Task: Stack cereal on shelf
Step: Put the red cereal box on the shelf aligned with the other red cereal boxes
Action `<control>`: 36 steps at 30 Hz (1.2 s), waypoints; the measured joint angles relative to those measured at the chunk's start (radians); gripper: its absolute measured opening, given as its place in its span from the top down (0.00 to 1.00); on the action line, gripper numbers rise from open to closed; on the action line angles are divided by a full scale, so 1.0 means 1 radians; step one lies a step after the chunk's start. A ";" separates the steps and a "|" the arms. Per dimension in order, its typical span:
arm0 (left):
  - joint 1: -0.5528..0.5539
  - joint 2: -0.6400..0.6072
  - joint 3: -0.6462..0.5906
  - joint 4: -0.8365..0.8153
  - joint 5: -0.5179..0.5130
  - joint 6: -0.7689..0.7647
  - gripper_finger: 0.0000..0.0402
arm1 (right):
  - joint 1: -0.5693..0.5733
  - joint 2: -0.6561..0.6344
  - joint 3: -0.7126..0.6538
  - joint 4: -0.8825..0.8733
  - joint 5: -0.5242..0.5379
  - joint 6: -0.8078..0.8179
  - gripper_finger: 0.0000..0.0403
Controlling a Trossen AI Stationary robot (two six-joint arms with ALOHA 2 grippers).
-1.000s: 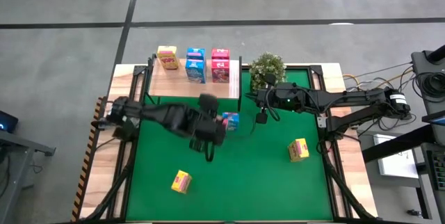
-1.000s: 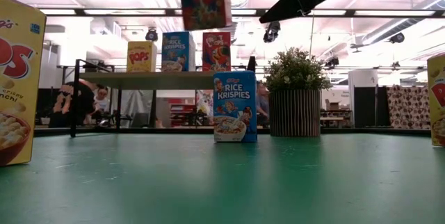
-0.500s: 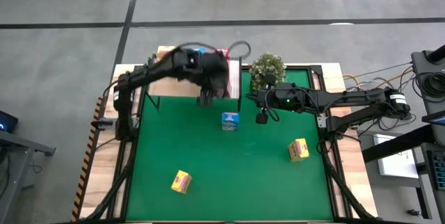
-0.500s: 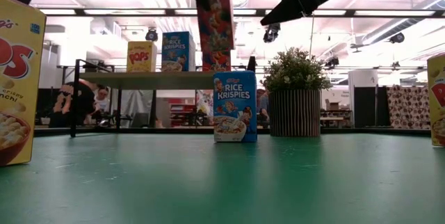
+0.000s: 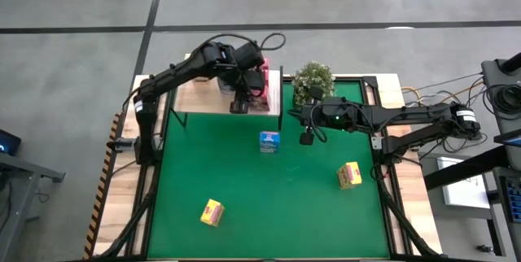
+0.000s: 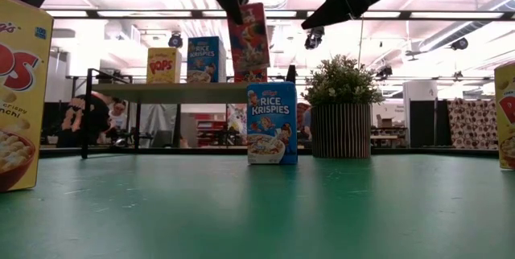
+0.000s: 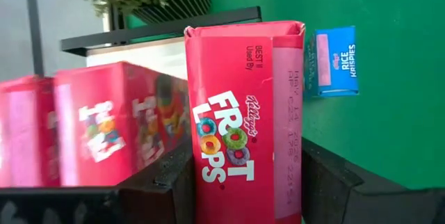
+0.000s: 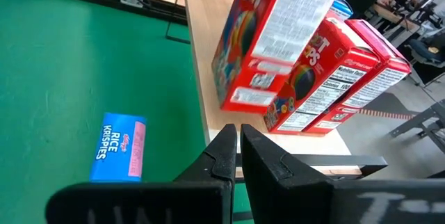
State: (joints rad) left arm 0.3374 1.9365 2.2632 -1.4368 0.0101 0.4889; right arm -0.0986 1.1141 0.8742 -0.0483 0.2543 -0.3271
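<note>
A: Why is the left gripper (image 5: pixel 241 91) over the shelf (image 5: pixel 195 95)?

B: It grips a Froot Loops box (image 7: pixel 243 123) tight, held tilted just in front of the pink-red boxes (image 8: pixel 334 78) already standing there, probably to stack it.

A: Any room?

B: Little; the shelf's edge and plant (image 5: pixel 313 79) are near. The right gripper (image 8: pixel 236 156) waits clenched, empty, above the mat (image 5: pixel 277 205), near the blue Rice Krispies box (image 5: pixel 269 141).
</note>
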 joint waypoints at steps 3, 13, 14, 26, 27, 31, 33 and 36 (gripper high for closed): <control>0.000 0.019 -0.001 0.000 0.000 0.001 0.57 | 0.000 0.000 0.000 0.000 0.000 0.001 0.97; 0.006 0.057 -0.001 -0.023 -0.118 0.002 0.57 | 0.000 0.000 0.000 -0.001 0.000 0.002 0.97; 0.006 0.057 -0.001 -0.023 -0.110 0.001 0.57 | 0.000 0.000 0.000 -0.001 0.000 0.002 0.97; 0.006 0.058 -0.001 -0.023 -0.045 0.002 0.57 | 0.000 0.000 0.000 -0.001 0.000 0.003 0.97; 0.007 0.058 -0.001 -0.023 -0.045 0.003 0.57 | 0.000 0.000 0.000 -0.001 0.000 0.003 0.97; 0.008 0.058 -0.001 -0.022 -0.045 0.008 0.57 | 0.000 0.000 0.000 -0.001 0.000 0.006 0.97; 0.010 0.058 -0.001 -0.021 -0.044 0.004 0.57 | 0.000 0.000 0.000 -0.001 0.000 0.006 0.97; 0.014 0.058 -0.001 -0.019 -0.044 0.001 0.57 | 0.000 0.000 0.000 -0.001 0.000 0.006 0.97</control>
State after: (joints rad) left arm 0.3516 1.9945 2.2620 -1.4556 -0.0341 0.4900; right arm -0.0986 1.1141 0.8742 -0.0490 0.2543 -0.3214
